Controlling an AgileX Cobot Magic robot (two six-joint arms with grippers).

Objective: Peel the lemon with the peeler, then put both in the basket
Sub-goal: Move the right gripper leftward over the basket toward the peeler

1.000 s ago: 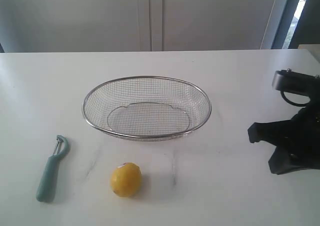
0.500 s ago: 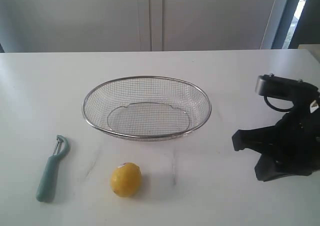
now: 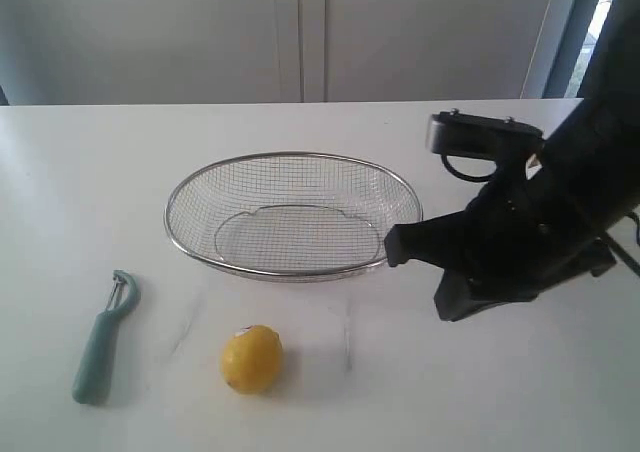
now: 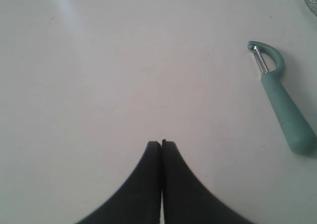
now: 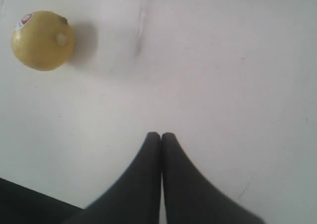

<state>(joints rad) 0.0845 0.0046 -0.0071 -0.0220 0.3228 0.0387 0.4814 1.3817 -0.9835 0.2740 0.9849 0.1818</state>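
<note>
The small round yellow lemon (image 3: 251,359) sits on the white counter (image 3: 70,172), in front of the wide silver wire basket (image 3: 294,156) and not in it. The right hand (image 3: 393,244) hangs by the right end of the basket. Its two fingers are pressed together with nothing between them. The lemon is off to the left of this hand, nearer the front edge and well apart from it.

The slim teal-green peeler (image 3: 104,337) lies further left. Its handle points to the front edge and its blade end points toward the back. The left hand (image 4: 161,142) is pressed together too, and empty, with the peeler near it.

I think the right hand is nearer the lemon and the left hand is nearer the peeler. Each hand must spread its fingers before it can take anything.
</note>
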